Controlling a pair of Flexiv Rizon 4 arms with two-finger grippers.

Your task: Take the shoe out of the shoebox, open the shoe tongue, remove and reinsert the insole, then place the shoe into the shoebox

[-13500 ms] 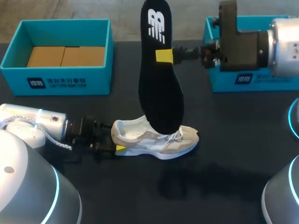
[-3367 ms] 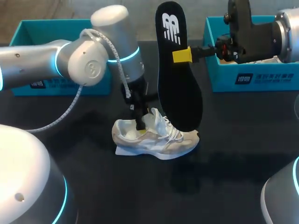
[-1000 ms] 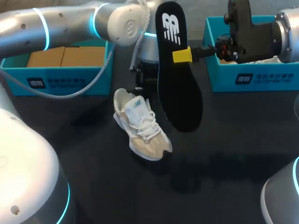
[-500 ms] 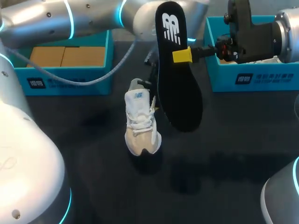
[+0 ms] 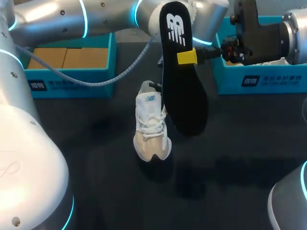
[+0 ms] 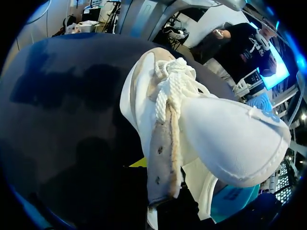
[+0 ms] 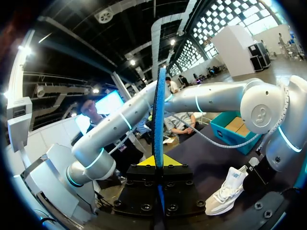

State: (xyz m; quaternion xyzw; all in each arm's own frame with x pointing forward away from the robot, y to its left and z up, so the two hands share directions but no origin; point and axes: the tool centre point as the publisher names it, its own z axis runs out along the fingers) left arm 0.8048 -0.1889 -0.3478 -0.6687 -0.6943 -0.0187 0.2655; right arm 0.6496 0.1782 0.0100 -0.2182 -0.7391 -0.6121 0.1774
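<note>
Supporting surface: the dark worktop [image 5: 96, 143] carried two shoeboxes; the shoe was held just above it.
Left arm: the left arm [image 5: 72, 19] came in over the far left corner and ended behind the insole.
Right arm: the right arm [image 5: 292, 38] lay over the far right corner.
Left shoebox [image 5: 67, 79]: teal, at the far edge on the left, brown card inside.
Right shoebox [image 5: 259, 81]: teal, at the far right, partly behind the right arm.
Insole [image 5: 184, 96]: black, upright in the air above mid-worktop, beside the shoe.
Shoe [image 5: 152, 123]: white and beige, above mid-worktop, toe towards the near edge, heel at the left hand.
Right hand [image 5: 186, 56]: clamped on the insole from both sides.
Left hand [image 6: 144, 165]: mostly hidden by the shoe; it held the shoe near the heel.
</note>
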